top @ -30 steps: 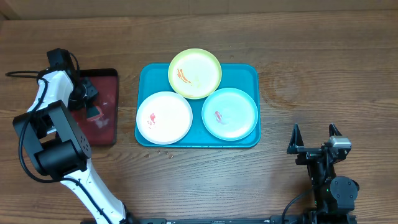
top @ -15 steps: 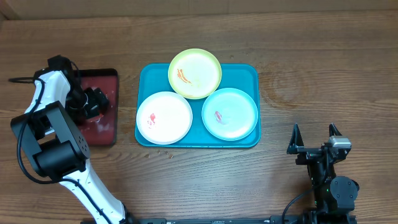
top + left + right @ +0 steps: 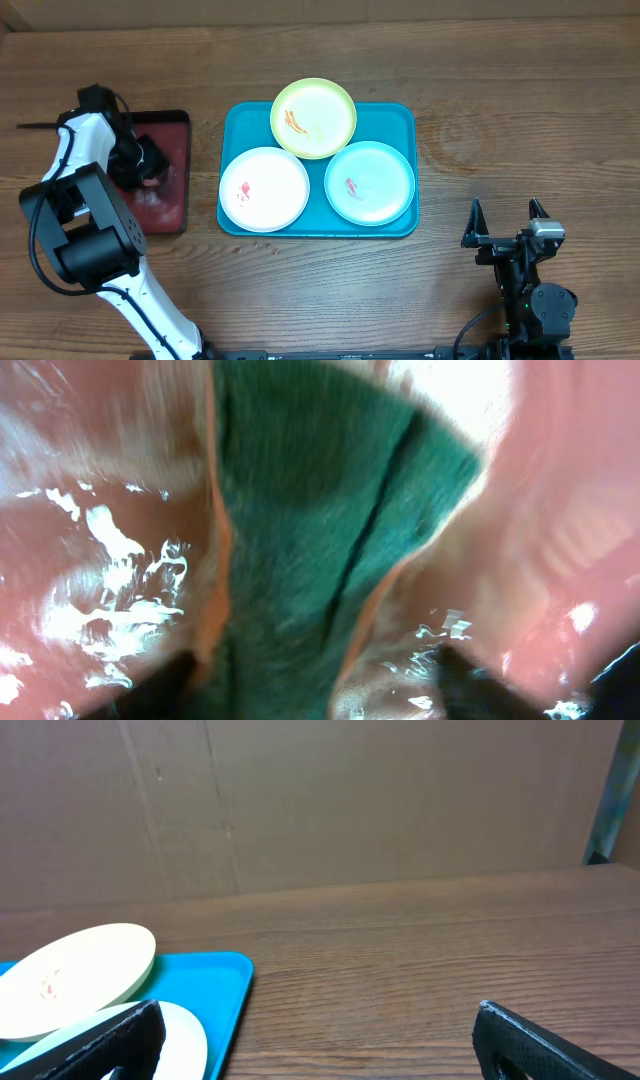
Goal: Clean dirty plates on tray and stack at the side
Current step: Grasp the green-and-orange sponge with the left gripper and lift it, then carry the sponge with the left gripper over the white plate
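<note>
Far left: the left gripper (image 3: pixel 142 163) hangs low over the small dark red tray (image 3: pixel 170 208). The wrist view shows its jaws apart, one dark tip on either side of a green-faced sponge (image 3: pixel 310 530) lying on the wet tray bottom. Neither tip can be seen pressing the sponge. Judgement: the sponge is kept here as the wiping tool, and the jaws are opening to let go of it.

Centre: the turquoise tray (image 3: pixel 400 116) sits flat on the desk (image 3: pixel 500 80) and carries all three plates.
- White plate (image 3: pixel 264 189), near left, has a red smear.
- Yellow-green plate (image 3: pixel 313 118) overhangs the far rim and has orange streaks.
- Mint plate (image 3: pixel 369 182), near right, has a red spot.

None is wiped and none is stacked, so the cleaning is not yet begun.

Right: the right gripper (image 3: pixel 505 222) is parked well clear of the tray, jaws wide apart and empty. Judgement: it waits to lift and stack plates once they are wiped.
</note>
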